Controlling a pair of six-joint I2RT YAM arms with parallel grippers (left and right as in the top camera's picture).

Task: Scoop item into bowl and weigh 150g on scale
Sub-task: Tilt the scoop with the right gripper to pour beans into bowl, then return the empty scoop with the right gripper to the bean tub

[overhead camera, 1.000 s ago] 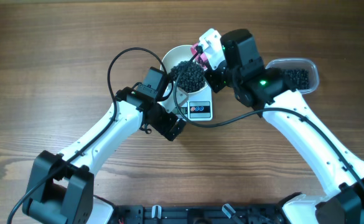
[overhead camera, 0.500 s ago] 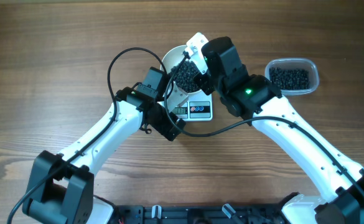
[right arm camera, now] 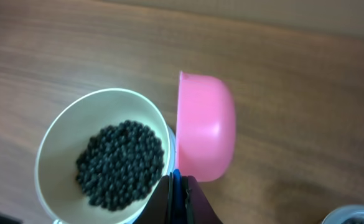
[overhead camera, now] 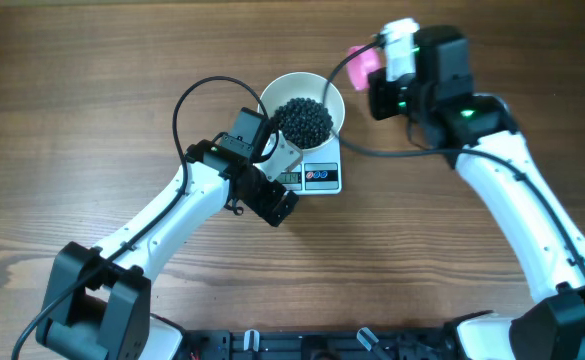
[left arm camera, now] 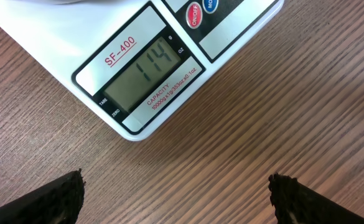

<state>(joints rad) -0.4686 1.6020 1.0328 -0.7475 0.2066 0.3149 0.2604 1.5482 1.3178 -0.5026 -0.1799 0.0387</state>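
The white bowl (overhead camera: 277, 92) stands on the scale (overhead camera: 320, 177) and holds a dark heap of the item (overhead camera: 303, 121). Seen from the left wrist, the scale's (left arm camera: 244, 37) display (left arm camera: 143, 70) reads 114. My left gripper (overhead camera: 275, 205) hovers low over the wood just in front of the scale, open and holding nothing (left arm camera: 177, 199). My right gripper (overhead camera: 378, 88) is up and to the right of the bowl, shut on the blue handle of a pink scoop (overhead camera: 361, 57). The right wrist view shows the scoop (right arm camera: 205, 127) tipped on its side beside the bowl (right arm camera: 63, 134); its inside is hidden.
A corner of the clear plastic tub (right arm camera: 363, 216) shows at the right wrist view's lower right; overhead, my right arm (overhead camera: 492, 150) covers it. A black cable (overhead camera: 187, 100) loops left of the bowl. Bare wood surrounds the scale.
My right arm has swung the pink scoop from over the bowl out to its right and farther back. The left arm has not moved.
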